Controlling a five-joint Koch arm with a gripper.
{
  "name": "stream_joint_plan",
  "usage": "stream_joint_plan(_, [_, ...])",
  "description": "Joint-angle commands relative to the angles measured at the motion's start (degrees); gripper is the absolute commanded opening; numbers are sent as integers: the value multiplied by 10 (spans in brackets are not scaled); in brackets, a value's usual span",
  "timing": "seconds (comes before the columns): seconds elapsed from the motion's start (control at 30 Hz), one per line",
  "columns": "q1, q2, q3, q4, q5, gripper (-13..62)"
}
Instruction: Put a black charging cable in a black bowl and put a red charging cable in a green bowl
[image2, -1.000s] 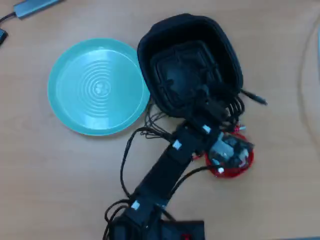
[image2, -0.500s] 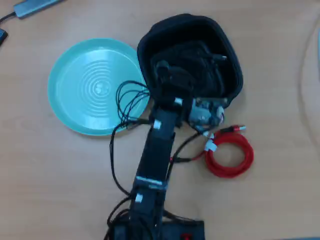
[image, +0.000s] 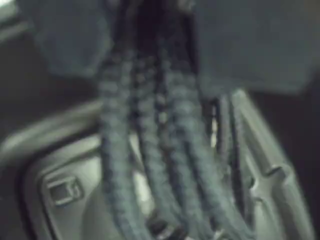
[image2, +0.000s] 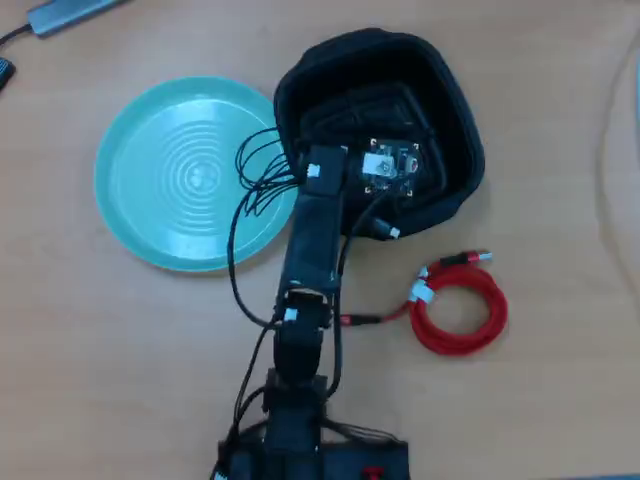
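In the wrist view, several strands of the black charging cable (image: 150, 150) hang down from between the dark jaws of my gripper (image: 150, 25), which is shut on them. Beneath the strands lies the ridged floor of the black bowl (image: 65, 190). From overhead, my gripper (image2: 333, 153) is over the inside of the black bowl (image2: 450, 90), and the arm hides the black cable. The red charging cable (image2: 462, 308) lies coiled on the table with a white tie, right of the arm and below the black bowl. Left of the black bowl, the green bowl (image2: 190, 170) holds nothing.
The robot's own black wires (image2: 260, 180) loop over the right edge of the green bowl. A grey device (image2: 70, 12) lies at the top-left corner of the wooden table (image2: 560, 380). The arm's base (image2: 300, 450) is at the bottom centre.
The arm has swung from above the red cable up and left to over the inside of the black bowl, carrying the black cable. The red cable is now uncovered.
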Motion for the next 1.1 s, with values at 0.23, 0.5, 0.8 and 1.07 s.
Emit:
stream_joint_plan(0.23, [-5,-53,-69,-23,0,-59])
stream_joint_plan(0.5, [-6,-53,-68,-23,4,-58])
stream_joint_plan(0.8, [-3,-53,-62,13,10,154])
stream_joint_plan(1.07, [14,-47,-68,105,17,468])
